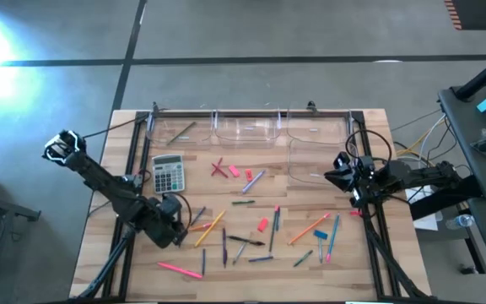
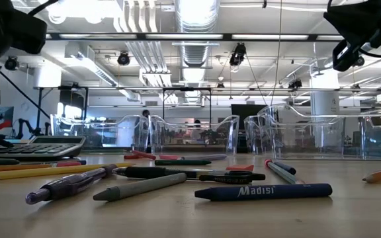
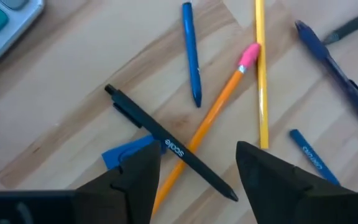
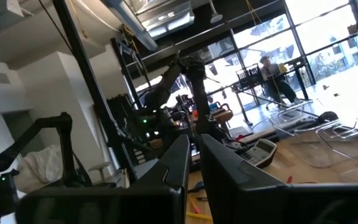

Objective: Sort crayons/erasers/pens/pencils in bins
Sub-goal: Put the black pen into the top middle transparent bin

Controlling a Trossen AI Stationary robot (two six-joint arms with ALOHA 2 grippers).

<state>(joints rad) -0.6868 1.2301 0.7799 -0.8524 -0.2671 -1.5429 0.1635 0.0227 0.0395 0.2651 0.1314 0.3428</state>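
Note:
My left gripper [image 1: 179, 230] hangs open, pointing down over the near-left clutter. Below and between its fingers [image 3: 197, 149] a black pen [image 3: 166, 144] lies across an orange pencil [image 3: 211, 118], beside a yellow pencil [image 3: 261, 74], a blue stick [image 3: 191, 53] and a blue eraser [image 3: 124, 155]. It touches none of them. More pens, pencils, crayons [image 2: 263, 192] and pink erasers [image 1: 262, 225] lie flat on the table. Clear bins [image 1: 247, 127] stand along the far edge. My right gripper [image 1: 342, 174] waits shut, raised at the right side [image 4: 194, 165].
A grey calculator [image 1: 168, 173] lies at the left, just beyond my left arm. A fourth bin [image 1: 315, 160] stands near my right gripper. Black bars run along the table's far and right edges. Bare wood shows at the near-left corner [image 1: 116, 270].

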